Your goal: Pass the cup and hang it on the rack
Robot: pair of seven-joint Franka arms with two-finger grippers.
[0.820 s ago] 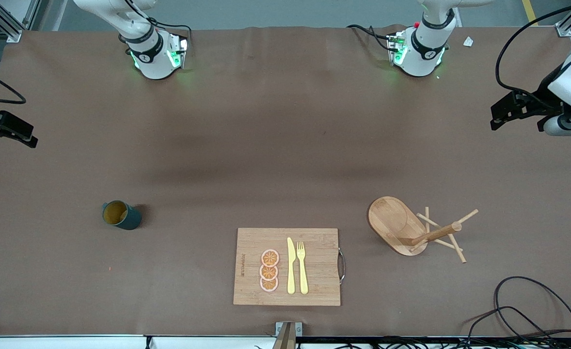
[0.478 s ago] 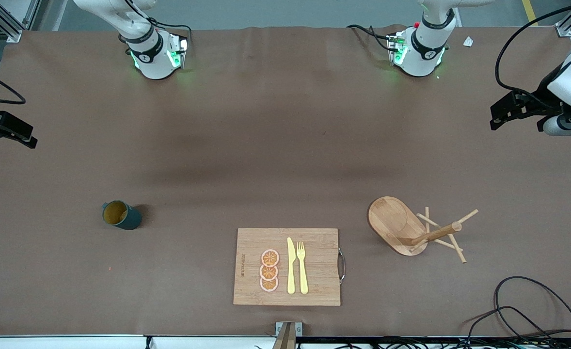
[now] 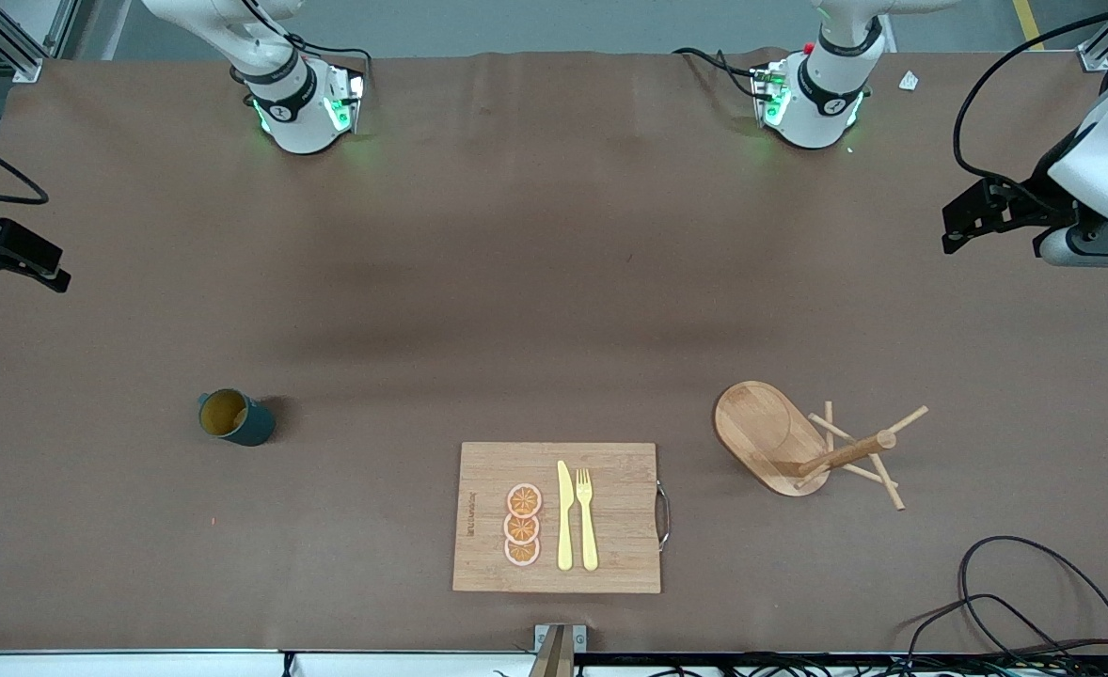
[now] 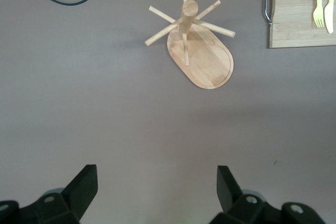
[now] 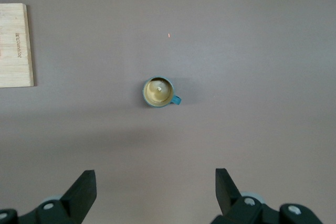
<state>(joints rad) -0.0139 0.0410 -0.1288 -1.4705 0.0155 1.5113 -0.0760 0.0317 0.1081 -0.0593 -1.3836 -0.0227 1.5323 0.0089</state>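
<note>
**Cup waiting, both claws spread wide**

The cup [image 3: 235,417] is sitting upright on the table [image 3: 535,282] toward the right arm's end, mouth up, tan inside showing, with its little handle [image 5: 177,99] sticking out from the side. Nothing is touching it. The right gripper [image 5: 155,195] is hanging high over bare table with its jaws fully apart and nothing between them; in the right wrist view the cup is lying well clear of the fingers [image 5: 81,190].

At the left arm's end, the left gripper [image 4: 157,192] is hanging just as wide and empty, looking down at the rack [image 3: 803,442], which is standing on its oval base, pegs fanning out from the post. The board [image 3: 557,517] with fork and knife is lying between cup and rack, nearer the front camera.

My read on the cup: small, stiff and probably light, with a smooth wall that could be slippery. Pinching across the body, or over the rim with one finger inside, looks safest. I'm thinking the handle needs leaving free, since that is what has to slip over a peg.
</note>
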